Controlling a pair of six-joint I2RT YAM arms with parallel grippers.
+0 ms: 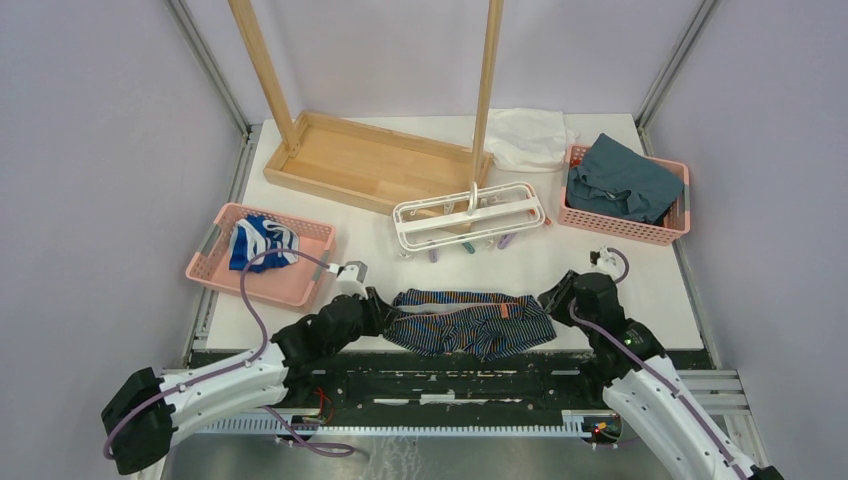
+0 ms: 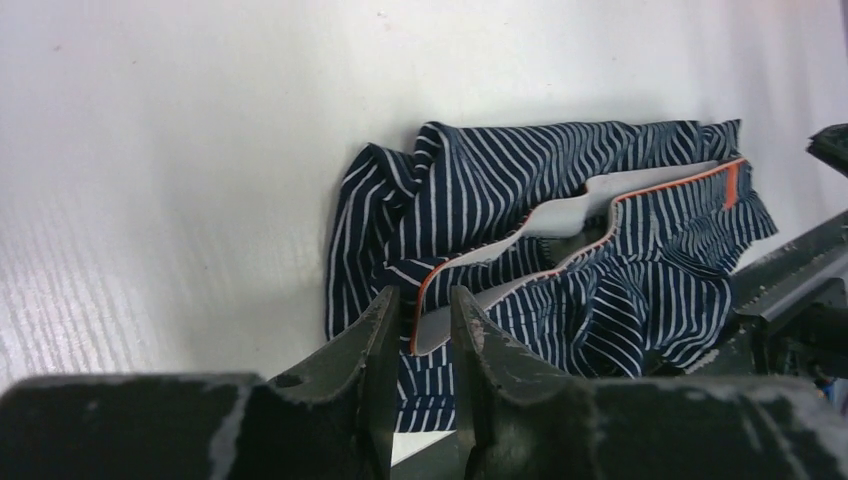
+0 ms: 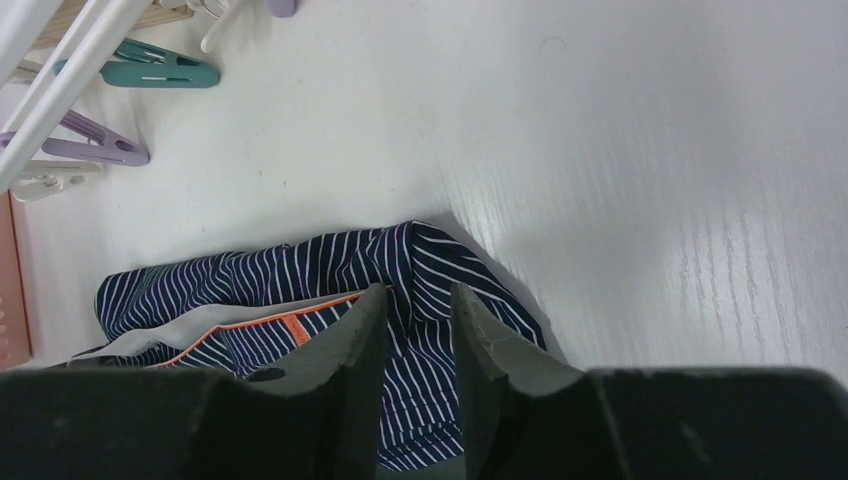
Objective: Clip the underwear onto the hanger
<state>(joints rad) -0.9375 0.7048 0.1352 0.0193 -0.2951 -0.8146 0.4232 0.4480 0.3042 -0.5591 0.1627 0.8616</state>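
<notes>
Underwear spread lengthwise at lower centre of the top view, flat but rumpled on the white tabletop, close to the near edge. Navy with thin pale stripes; orange-edged waistband; small orange label toward the right end.

Left tool at the garment's left end, low over the tabletop. From the left wrist: fingers parted by a narrow gap, the grey, orange-trimmed waistband corner showing in that gap, neither finger visibly pressing on the cloth. Underwear stretching away toward the upper right of that frame, label at the far end.

Right tool at the garment's right end, likewise low. From the right wrist: the same narrow parting, striped cloth visible between and beyond the fingers, no pinch apparent. Orange label just left of the left-hand finger.

Hanger hanging at centre of the top view, above the underwear and apart from it, hook on the wooden rack. Clips trailing from its lower edge; in the right wrist view a teal clip and a purple clip at upper left, beside the white bars.

Pink basket at left with a blue-and-white garment; second pink basket at upper right holding teal cloth; white cloth beside it.
</notes>
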